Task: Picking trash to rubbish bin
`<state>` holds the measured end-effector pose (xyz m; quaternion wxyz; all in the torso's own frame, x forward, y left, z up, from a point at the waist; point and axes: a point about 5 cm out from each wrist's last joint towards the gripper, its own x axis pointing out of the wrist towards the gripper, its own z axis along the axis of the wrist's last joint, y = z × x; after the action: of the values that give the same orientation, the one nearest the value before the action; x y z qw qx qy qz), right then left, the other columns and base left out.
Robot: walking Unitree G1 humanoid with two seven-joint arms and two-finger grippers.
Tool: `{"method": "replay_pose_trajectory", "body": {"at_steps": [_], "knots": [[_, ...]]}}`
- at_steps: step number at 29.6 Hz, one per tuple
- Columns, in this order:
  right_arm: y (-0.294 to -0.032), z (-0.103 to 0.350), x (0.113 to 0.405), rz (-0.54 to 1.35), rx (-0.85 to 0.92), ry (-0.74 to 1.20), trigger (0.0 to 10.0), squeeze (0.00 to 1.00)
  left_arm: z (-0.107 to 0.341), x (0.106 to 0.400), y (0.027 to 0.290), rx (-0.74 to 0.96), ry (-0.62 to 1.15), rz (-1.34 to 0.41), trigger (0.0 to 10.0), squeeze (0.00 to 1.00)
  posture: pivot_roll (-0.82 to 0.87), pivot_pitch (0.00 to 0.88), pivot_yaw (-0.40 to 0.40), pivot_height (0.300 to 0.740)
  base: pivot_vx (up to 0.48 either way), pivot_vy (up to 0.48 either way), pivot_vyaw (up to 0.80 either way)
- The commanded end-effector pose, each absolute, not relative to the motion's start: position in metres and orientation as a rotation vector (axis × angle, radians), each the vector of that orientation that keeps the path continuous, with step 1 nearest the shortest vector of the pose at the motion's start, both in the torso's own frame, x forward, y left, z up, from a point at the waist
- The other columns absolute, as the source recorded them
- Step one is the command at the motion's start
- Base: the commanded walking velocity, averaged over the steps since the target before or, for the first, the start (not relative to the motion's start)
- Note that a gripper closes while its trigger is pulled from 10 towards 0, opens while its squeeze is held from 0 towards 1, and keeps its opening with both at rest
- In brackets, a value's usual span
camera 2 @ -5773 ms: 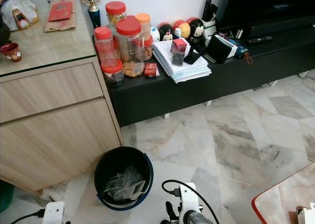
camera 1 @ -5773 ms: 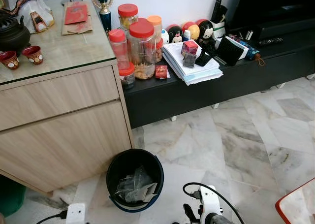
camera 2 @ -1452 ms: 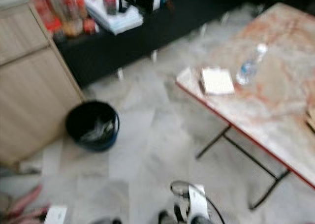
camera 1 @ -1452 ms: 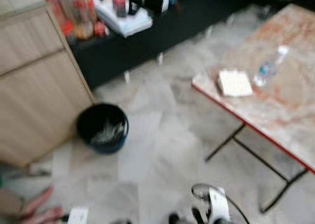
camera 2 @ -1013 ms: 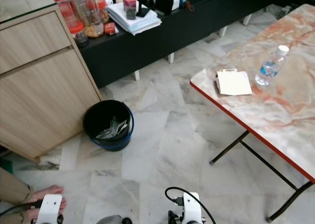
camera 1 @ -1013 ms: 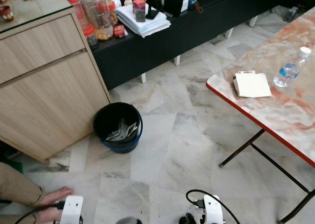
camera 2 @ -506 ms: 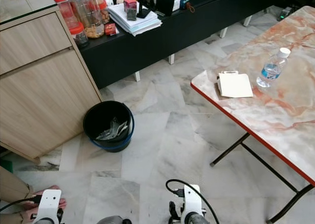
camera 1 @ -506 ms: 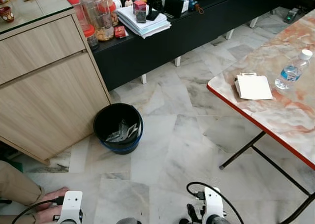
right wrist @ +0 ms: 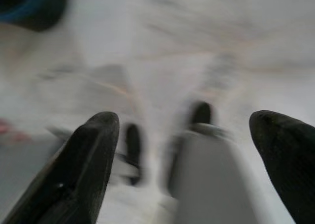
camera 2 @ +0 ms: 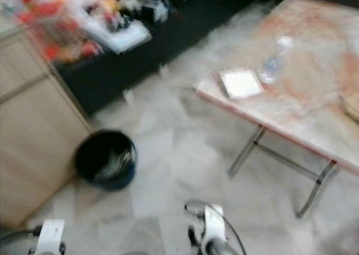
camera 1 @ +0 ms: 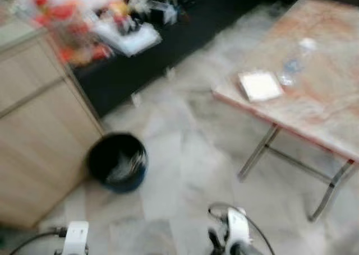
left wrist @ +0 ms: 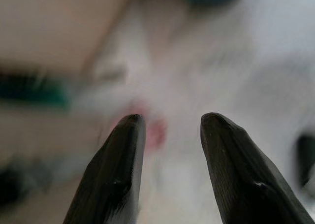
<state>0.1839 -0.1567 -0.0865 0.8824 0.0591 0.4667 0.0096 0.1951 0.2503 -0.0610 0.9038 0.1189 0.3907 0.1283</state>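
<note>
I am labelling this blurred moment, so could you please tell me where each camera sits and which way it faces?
Left eye view: head, facing down at floor, black bin, marble table; both wrists at bottom.
Right eye view: same scene, shifted slightly.
Left wrist view: along the left gripper, fingers apart, toward floor.
Right wrist view: along the right gripper, fingers wide, toward floor.
Shared: both eye views show bin, table, white paper.

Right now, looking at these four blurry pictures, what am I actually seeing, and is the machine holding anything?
A walking robot is turning, hence the blur. Two pictures come from its head, looking down at a black rubbish bin with trash inside, beside a wooden cabinet. A folding table carries a white packet and a water bottle. The other two come from wrist cameras: the left gripper and right gripper, each with two black fingers spread apart over the marble floor. Both are empty.
</note>
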Motion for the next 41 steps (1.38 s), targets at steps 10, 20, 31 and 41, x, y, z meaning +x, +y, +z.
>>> {"method": "replay_pose_trajectory", "body": {"at_steps": [10, 20, 31, 41], "knots": [[-0.143, -0.086, 0.186, 0.042, 0.143, 0.968, 10.0, 0.00, -0.067, 0.181, 0.257, 0.254, 0.856, 0.274, 10.0, 0.00, 0.13, 0.156, 0.058, 0.740, 0.000, 0.000, -0.80], [-0.141, -0.071, 0.212, 0.065, 0.109, 0.863, 10.0, 0.00, -0.031, 0.246, 0.226, 0.255, 0.580, 0.104, 10.0, 0.00, 0.13, 0.154, 0.063, 0.740, 0.000, 0.000, -0.48], [-0.120, 0.002, 0.296, 0.184, 0.077, 0.422, 10.0, 0.00, 0.031, 0.305, 0.179, 0.192, 0.183, 0.005, 10.0, 0.00, 0.10, 0.161, 0.050, 0.740, 0.000, 0.000, 0.00], [-0.096, 0.101, 0.355, 0.244, 0.149, -0.037, 10.0, 0.00, 0.102, 0.331, 0.153, 0.205, -0.180, -0.016, 10.0, 0.00, 0.11, 0.168, 0.029, 0.740, 0.000, 0.000, 0.00]]}}
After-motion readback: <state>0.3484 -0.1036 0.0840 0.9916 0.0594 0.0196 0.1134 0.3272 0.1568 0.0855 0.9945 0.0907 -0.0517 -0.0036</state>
